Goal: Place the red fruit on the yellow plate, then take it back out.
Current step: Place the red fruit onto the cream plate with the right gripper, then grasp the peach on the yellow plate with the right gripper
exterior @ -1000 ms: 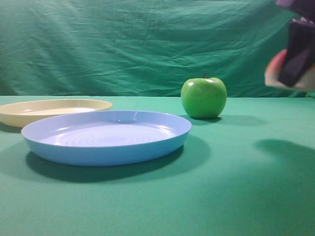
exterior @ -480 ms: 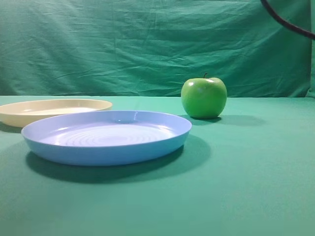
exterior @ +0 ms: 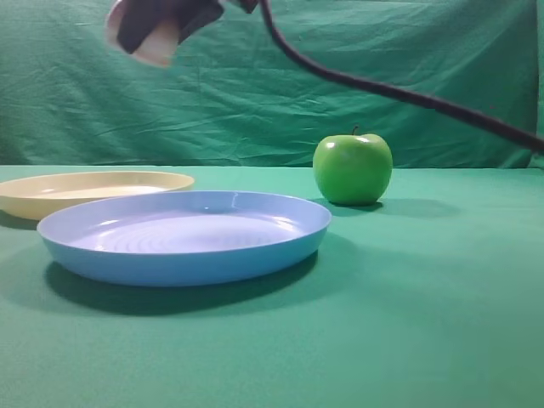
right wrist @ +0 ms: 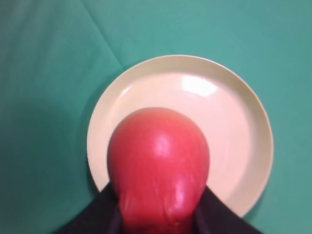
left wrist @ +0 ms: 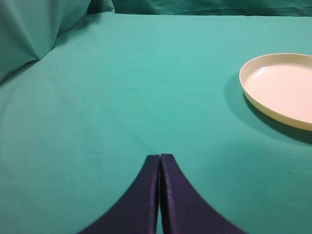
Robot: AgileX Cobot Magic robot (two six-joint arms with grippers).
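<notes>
Red fruit [right wrist: 158, 165] pinched in right gripper [right wrist: 156, 214], held high above the yellow plate [right wrist: 234, 122] — not touching it. Left gripper [left wrist: 160, 168] pressed together, low over the green cloth [left wrist: 122, 87], plate off to its side.

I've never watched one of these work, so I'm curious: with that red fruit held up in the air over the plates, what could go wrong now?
The red fruit is round and smooth, pinched high by the right gripper; it might slip and drop. Released too high over the yellow plate, it might roll over the low rim. It could also land in the blue plate close beside.
</notes>
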